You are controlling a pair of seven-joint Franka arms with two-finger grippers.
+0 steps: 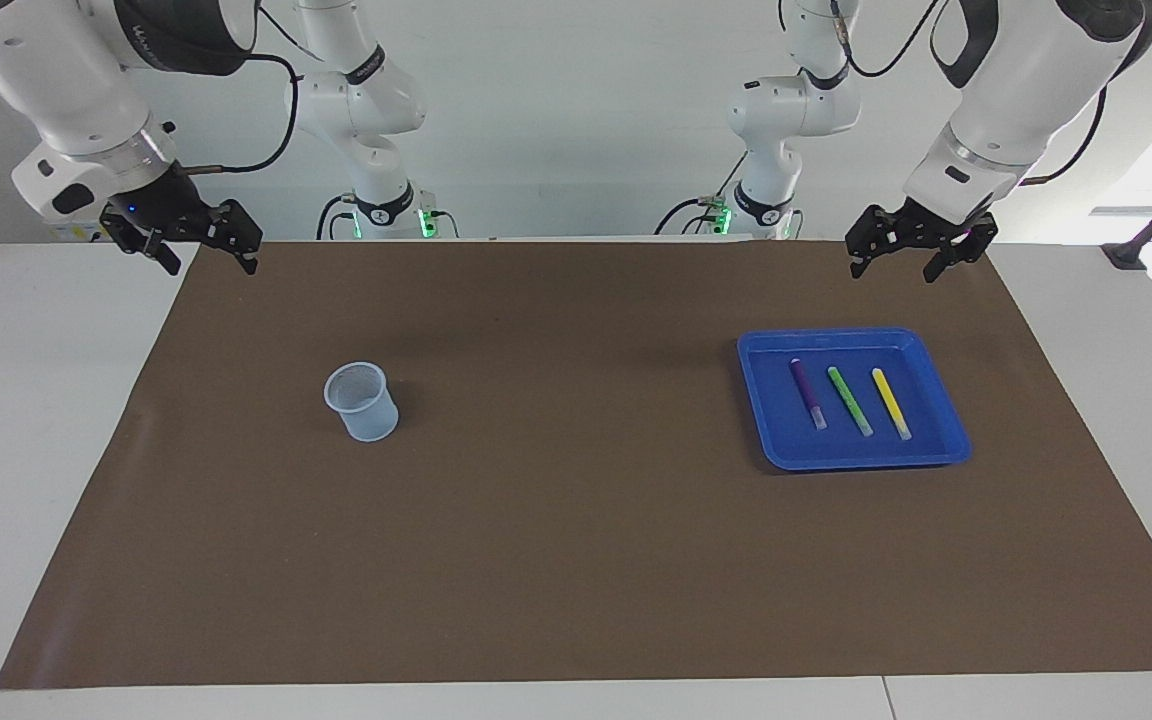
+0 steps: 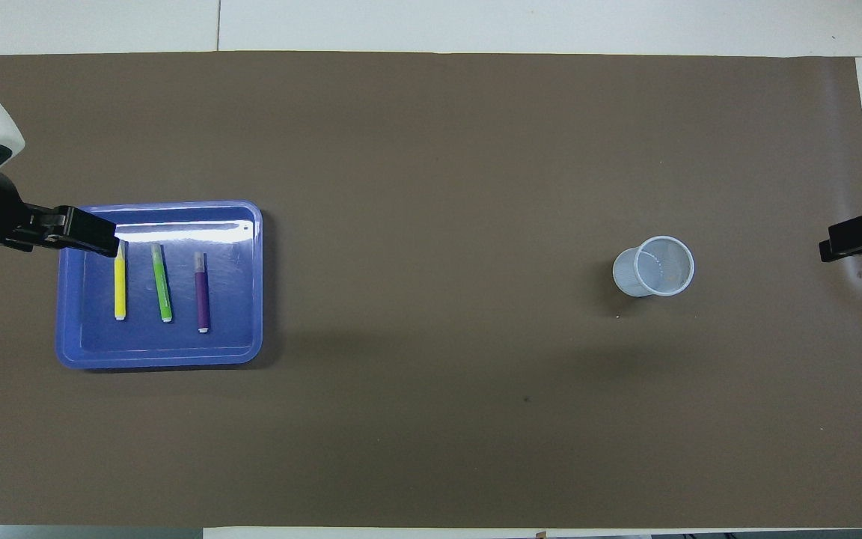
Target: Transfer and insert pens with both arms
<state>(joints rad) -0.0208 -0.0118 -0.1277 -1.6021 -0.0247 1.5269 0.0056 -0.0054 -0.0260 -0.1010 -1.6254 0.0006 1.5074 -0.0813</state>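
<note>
Facing view, purple pen (image 1: 807,393), green pen (image 1: 849,400) and yellow pen (image 1: 891,403) side by side in blue tray (image 1: 936,452), left gripper (image 1: 921,266) raised nearby, fingers spread, right gripper (image 1: 204,258) fingers spread, mesh cup (image 1: 361,402) on brown mat (image 1: 576,560)

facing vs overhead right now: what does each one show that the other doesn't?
Facing view only: both white jointed arms and the two smaller arm bases with green lights; the left gripper and right gripper hang open, raised near the brown mat's robot-side edge, the left one over the tray.

Overhead view only: the inside of the pale mesh cup, holding no pens.

Both: the blue plastic tray holding the purple pen, green pen and yellow pen side by side, none gripped, with the cup toward the right arm's end.
</note>
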